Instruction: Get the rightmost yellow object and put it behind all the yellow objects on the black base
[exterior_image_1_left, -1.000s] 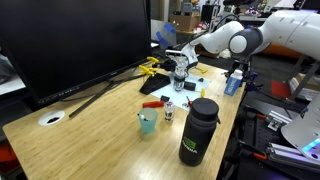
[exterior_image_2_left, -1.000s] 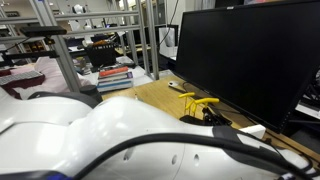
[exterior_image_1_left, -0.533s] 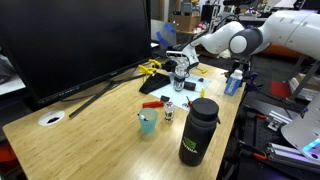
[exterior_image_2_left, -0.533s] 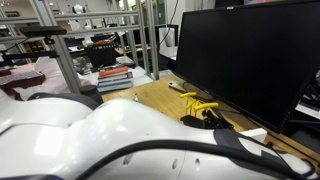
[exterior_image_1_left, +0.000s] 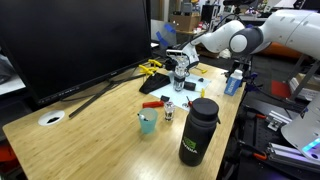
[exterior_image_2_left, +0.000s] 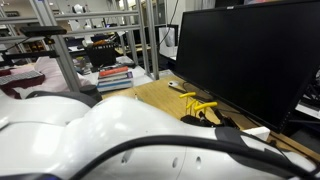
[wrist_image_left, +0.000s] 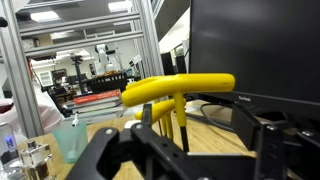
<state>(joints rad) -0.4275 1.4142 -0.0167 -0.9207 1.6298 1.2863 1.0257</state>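
In the wrist view a yellow T-handled piece (wrist_image_left: 180, 88) stands upright on its thin dark shaft between my fingers, close to the left finger (wrist_image_left: 146, 118). My gripper (wrist_image_left: 195, 122) is open, and the right finger stands well clear of the shaft. More yellow objects (wrist_image_left: 160, 108) cluster just behind it. In an exterior view the yellow objects (exterior_image_1_left: 150, 68) lie by the black base (exterior_image_1_left: 110, 88) under the monitor, with my gripper (exterior_image_1_left: 180, 72) right beside them. In an exterior view the yellow objects (exterior_image_2_left: 200, 103) show in front of the monitor; the arm hides most of the table.
A big dark monitor (exterior_image_1_left: 75, 40) fills the back. On the table are a black bottle (exterior_image_1_left: 198, 130), a teal cup (exterior_image_1_left: 147, 122), a red flat item (exterior_image_1_left: 153, 103), a white roll (exterior_image_1_left: 52, 118) and a blue object (exterior_image_1_left: 233, 84) near the edge.
My jaws have opened from shut and let go of the yellow piece. The arm and the yellow objects have hardly moved.
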